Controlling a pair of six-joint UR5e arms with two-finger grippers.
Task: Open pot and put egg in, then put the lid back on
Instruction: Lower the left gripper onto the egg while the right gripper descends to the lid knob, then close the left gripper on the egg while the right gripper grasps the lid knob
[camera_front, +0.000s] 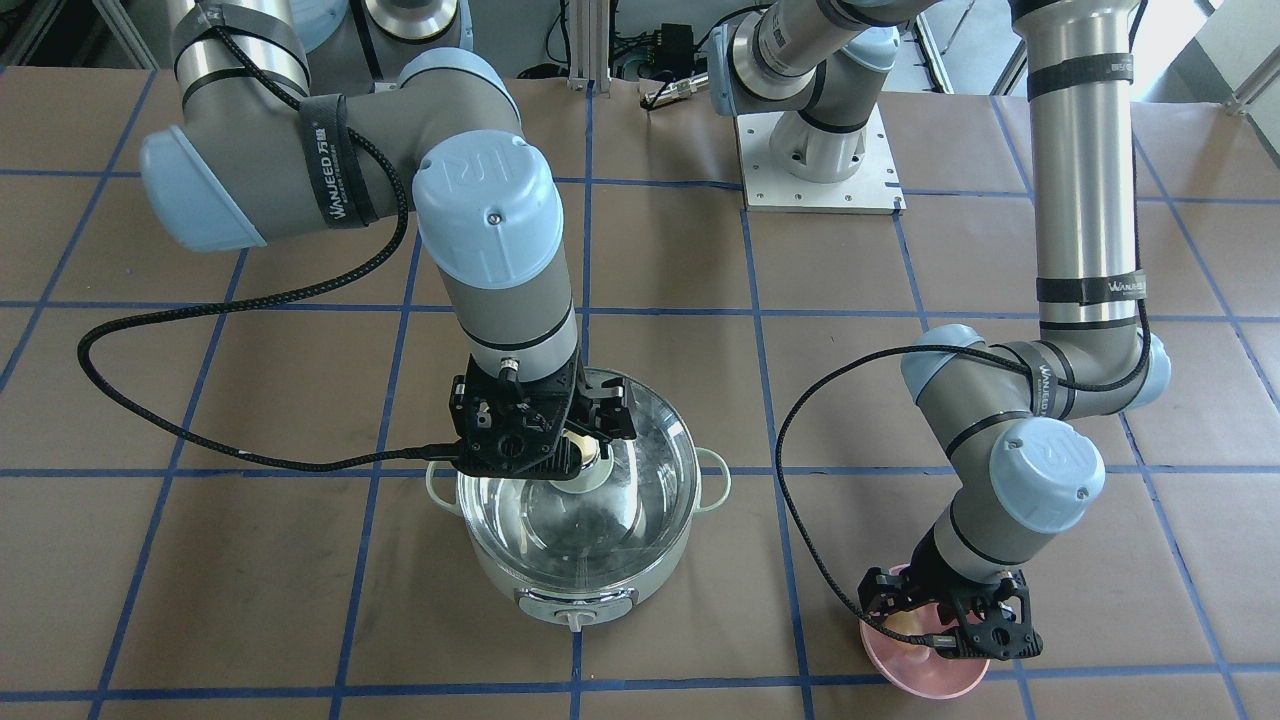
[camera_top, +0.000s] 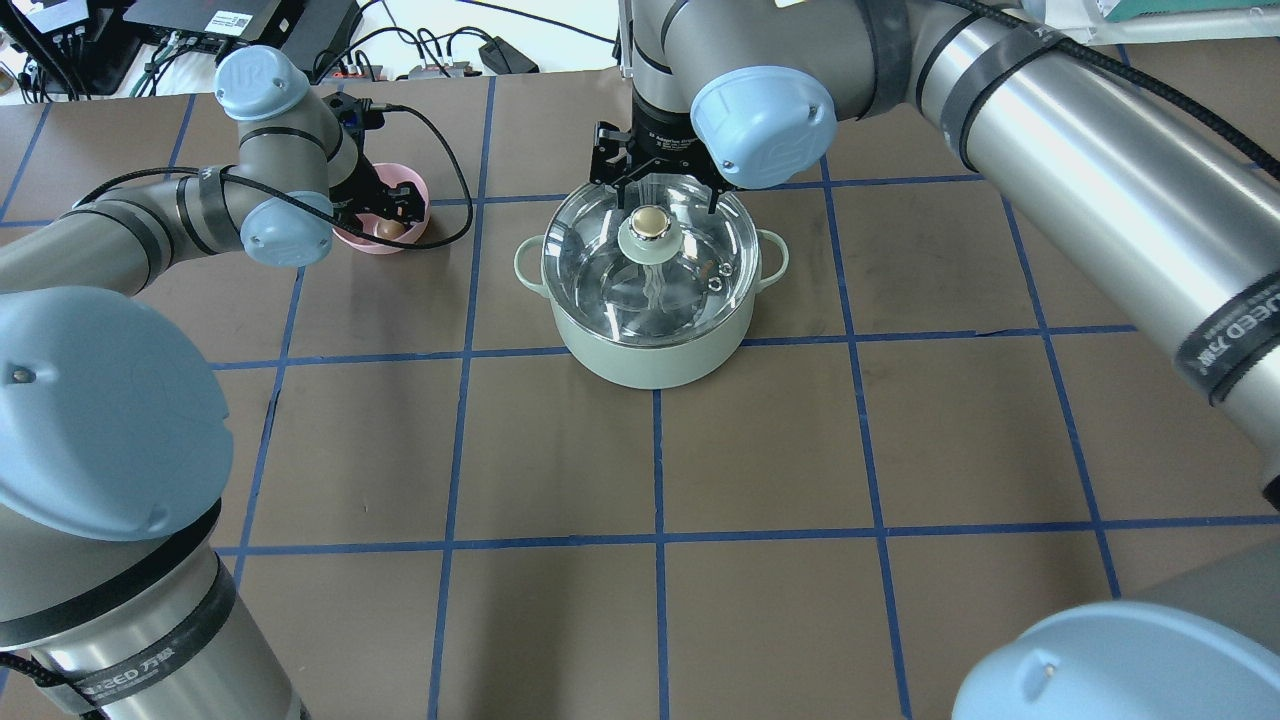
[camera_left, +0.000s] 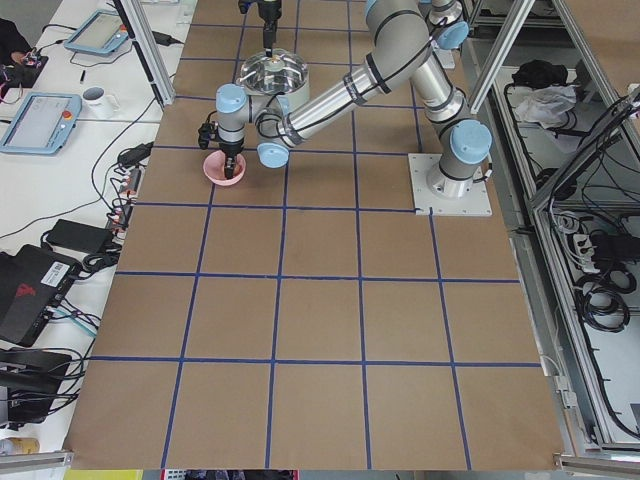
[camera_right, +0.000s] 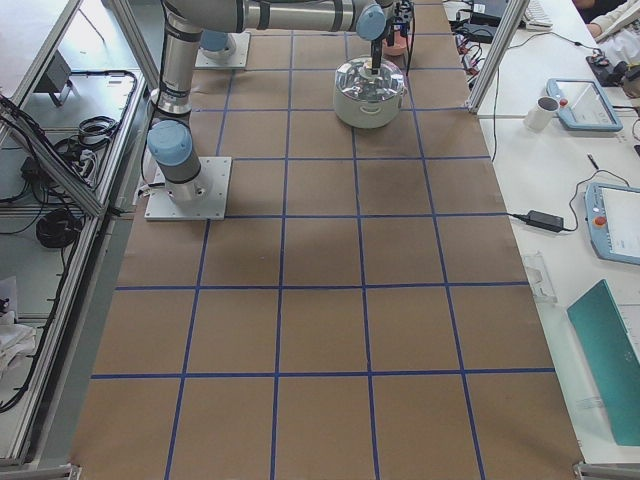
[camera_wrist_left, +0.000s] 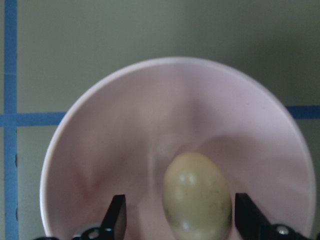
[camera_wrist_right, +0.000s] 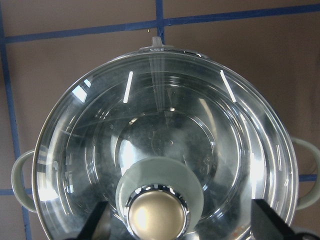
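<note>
— Egg (camera_wrist_left: 197, 195) where?
— In the pink bowl (camera_wrist_left: 150, 100), well apart from the pot (camera_top: 650, 360); left tool (camera_wrist_left: 180, 212) spread around it, seemingly not touching.
— Lid (camera_wrist_right: 165, 130)?
— Seated on the pot; right tool (camera_wrist_right: 182, 220) released, fingers straddling its knob (camera_wrist_right: 157, 215).

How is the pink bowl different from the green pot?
The pot is pale green and bigger; the pink bowl is smaller. The pot has two side handles; the bowl has none. The pot wears a glass lid; the bowl is open, with an egg inside. Both are round.
</note>
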